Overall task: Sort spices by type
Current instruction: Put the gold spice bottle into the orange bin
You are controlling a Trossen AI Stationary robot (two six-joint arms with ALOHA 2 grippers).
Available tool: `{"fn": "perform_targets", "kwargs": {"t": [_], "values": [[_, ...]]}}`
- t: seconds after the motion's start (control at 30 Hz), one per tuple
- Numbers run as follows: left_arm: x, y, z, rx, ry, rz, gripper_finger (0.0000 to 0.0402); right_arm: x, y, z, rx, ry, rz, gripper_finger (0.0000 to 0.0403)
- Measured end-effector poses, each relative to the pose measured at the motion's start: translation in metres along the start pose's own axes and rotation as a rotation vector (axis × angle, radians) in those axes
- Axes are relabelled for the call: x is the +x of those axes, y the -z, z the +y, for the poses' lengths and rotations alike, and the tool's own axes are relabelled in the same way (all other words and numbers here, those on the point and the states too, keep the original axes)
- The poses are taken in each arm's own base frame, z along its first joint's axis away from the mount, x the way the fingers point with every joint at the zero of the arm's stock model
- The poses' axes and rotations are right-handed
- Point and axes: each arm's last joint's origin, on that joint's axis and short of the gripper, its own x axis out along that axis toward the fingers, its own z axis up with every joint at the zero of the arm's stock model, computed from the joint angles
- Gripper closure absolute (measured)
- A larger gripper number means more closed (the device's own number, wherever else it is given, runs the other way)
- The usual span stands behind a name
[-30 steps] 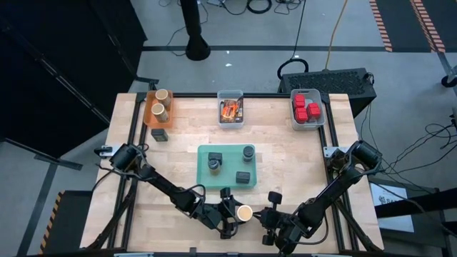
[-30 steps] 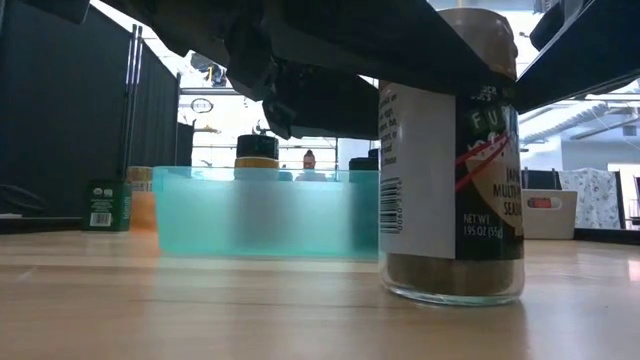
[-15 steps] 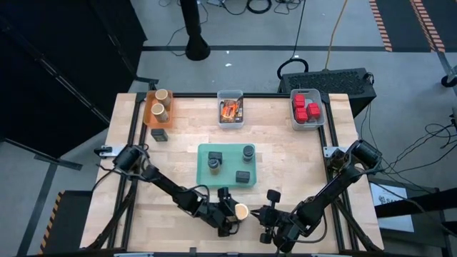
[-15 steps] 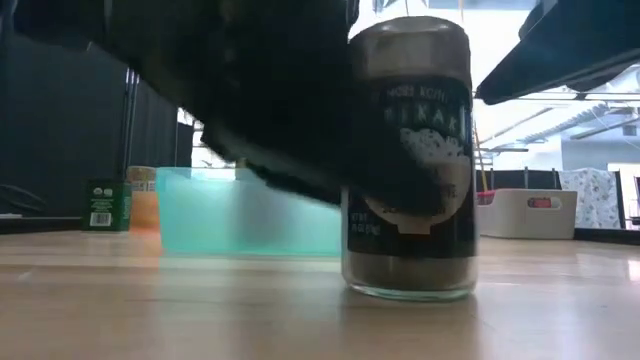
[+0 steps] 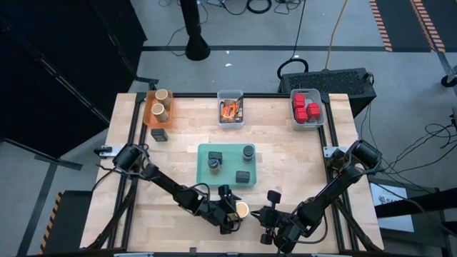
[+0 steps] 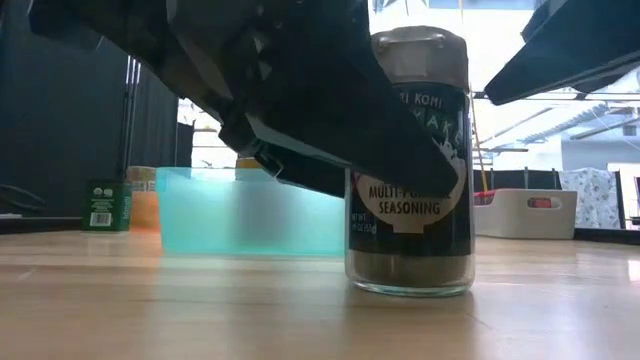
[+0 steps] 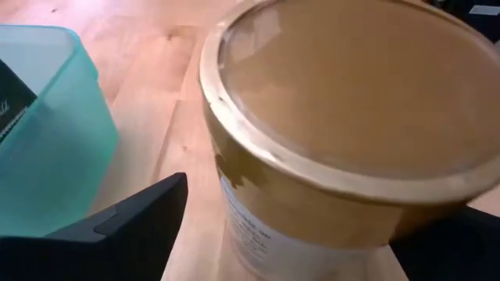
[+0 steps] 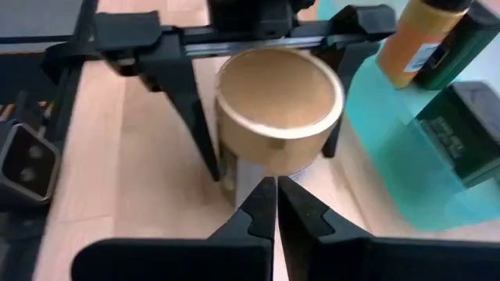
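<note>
- The tan-lidded jar [image 5: 243, 210] stands upright on the bare wood at the near edge of the table [image 5: 285, 164], in front of the teal tray [image 5: 203, 153] and far from the orange bin [image 5: 149, 113] where two like jars already sit.
- The left gripper [image 5: 232, 211] has its fingers [image 8: 187, 101] spread on either side of the jar. They look just clear of it, though from the table-level view I cannot be sure no finger brushes the label.
- Risk: closing off-centre would push the jar sideways or tip it, since it is tall and narrow at the base.
- Risk: a grip high on the lid could let the smooth glass slip during the long carry to the bin.
- The right gripper [image 8: 269, 204] hangs clenched and empty just beside the jar, so the left arm could knock it when it lifts.
</note>
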Motion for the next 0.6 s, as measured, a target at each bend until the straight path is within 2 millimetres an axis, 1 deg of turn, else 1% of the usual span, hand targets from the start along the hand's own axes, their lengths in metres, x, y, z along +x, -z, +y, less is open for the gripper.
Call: {"fn": "perform_targets", "kwargs": {"t": [0.2,0.4,0.6], "values": [[0.000,-0.001,0.001,-0.004,0.004,-0.002,0.0008,0.006,0.002,-0.001,0.009,-0.002,0.024,0.0403],[0.002,-0.001,0.003,-0.012,0.050,0.033,0.0008,0.013,0.004,-0.002,0.002,0.004,0.031,0.0403],[0.001,-0.001,0.003,-0.011,0.064,0.037,0.0008,0.014,0.003,-0.002,0.004,-0.007,0.038,0.0403]]}}
